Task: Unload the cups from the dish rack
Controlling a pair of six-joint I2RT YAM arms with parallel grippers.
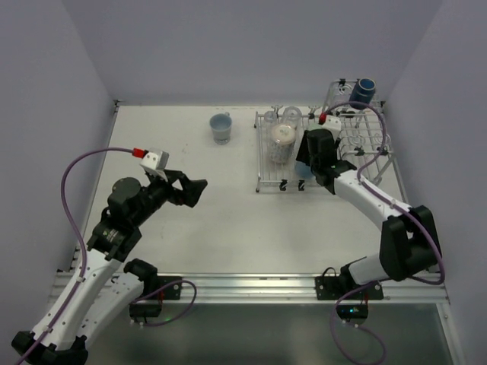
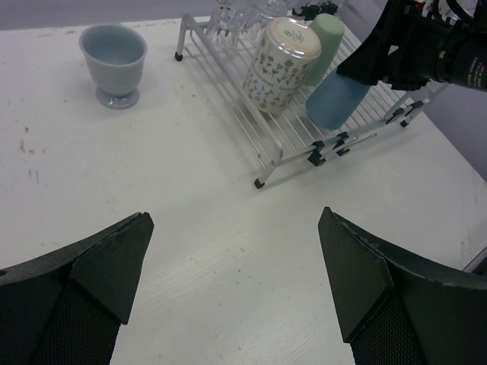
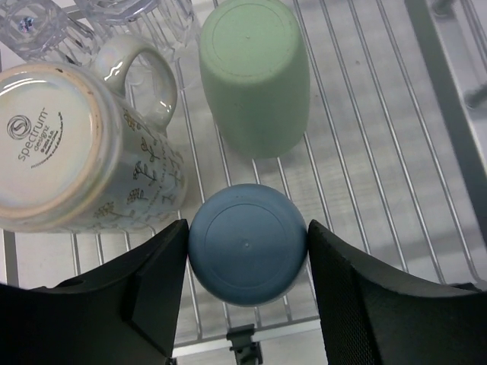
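Black fingers of the right gripper fill the bottom of its wrist view, one on each side of a blue tumbler, both pressed against its wall so the claw is closed on it. That tumbler sits at the near edge of the flat grid tray of the dish rack, its flat base turned to the lens. Just above it in the frame lies a pale green tumbler, base also facing out, with a thin gap of wire showing between the two. To the left rests a whitish mug with a small plant print, tipped over, its handle pointing toward the green one. Clear glasses crowd the upper left corner, too blurred to count.

From overhead the rack occupies the upper right of the white table, and a dark navy mug sits in the small raised basket at the far corner. A light blue footed cup stands upright on the table, left of the rack and apart from it.

The left gripper hangs over bare tabletop in the left half of the overhead frame, jaws spread wide with nothing between them
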